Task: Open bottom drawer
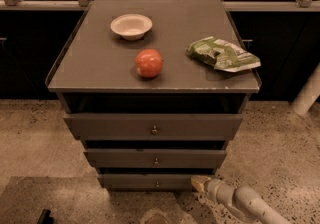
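Observation:
The bottom drawer [135, 181] is the lowest and narrowest of three dark grey drawer fronts, with a tiny round knob [157, 184] at its centre. It looks flush under the middle drawer [155, 158]. My gripper [199, 183] comes in from the lower right on a pale arm. Its tip is at the right end of the bottom drawer front, to the right of the knob and apart from it.
The cabinet top [100, 63] holds a white bowl [131, 26], a red apple [149, 63] and a green snack bag [223, 54]. The top drawer [153, 126] is the widest. Speckled floor [35, 138] lies around the cabinet. A white post [307, 95] stands at right.

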`<state>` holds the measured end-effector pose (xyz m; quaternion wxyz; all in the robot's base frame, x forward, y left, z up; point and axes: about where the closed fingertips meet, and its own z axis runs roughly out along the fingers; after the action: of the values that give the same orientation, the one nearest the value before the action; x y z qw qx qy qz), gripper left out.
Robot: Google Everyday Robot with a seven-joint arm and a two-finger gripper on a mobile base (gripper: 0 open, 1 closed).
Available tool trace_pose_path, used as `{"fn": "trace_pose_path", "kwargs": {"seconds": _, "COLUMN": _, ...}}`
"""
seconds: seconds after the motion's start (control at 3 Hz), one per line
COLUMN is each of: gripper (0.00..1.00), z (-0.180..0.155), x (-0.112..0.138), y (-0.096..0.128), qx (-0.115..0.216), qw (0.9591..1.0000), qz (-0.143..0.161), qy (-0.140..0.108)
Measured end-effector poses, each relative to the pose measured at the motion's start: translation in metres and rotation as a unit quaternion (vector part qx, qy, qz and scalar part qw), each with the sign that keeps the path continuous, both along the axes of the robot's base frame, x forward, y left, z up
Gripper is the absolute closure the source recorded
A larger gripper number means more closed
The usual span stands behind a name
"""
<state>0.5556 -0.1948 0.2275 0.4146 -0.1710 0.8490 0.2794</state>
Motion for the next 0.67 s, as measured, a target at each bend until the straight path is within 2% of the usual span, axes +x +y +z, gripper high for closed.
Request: {"fn": "trace_pose_path", "kwargs": {"seconds": 0.67, "gripper": 1.0, "z": -0.014, "x": 0.027, "y": 0.003, "qx": 0.007, "qw": 0.9998, "qz": -0.019, "qy": 0.006}}
